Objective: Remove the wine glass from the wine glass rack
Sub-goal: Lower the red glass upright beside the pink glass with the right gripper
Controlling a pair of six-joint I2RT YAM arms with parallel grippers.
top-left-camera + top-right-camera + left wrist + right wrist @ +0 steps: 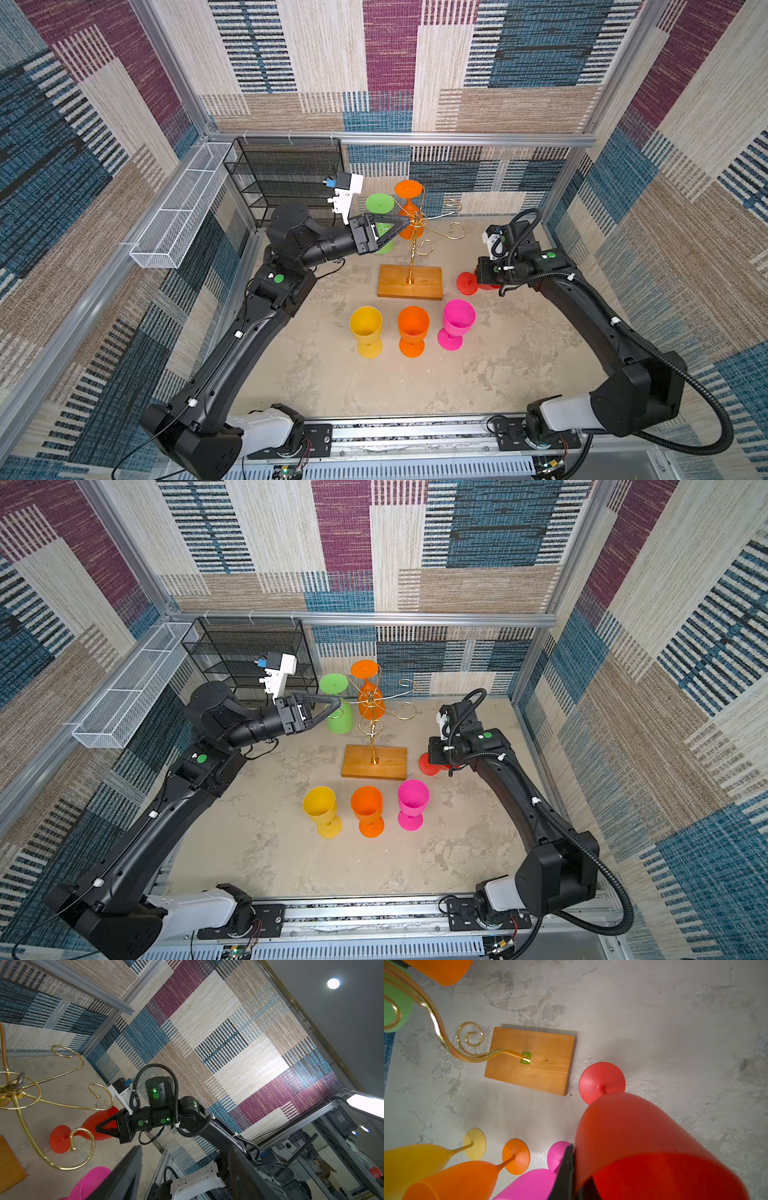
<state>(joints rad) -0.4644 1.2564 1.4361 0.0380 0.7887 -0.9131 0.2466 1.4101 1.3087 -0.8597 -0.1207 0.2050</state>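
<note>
The wine glass rack, gold wire on a wooden base, stands mid-table. Two wine glasses hang upside down on its left and back arms, a green one and an orange one. My left gripper is open at the height of the rack's hub, just in front of the green glass. Nothing lies between its fingers in the left wrist view. My right gripper is shut on the bowl rim of a red wine glass. That glass's foot is low beside the base's right end.
Yellow, orange and pink glasses stand upright in a row in front of the base. A black mesh shelf unit sits at the back left, with a white wire basket on the left wall.
</note>
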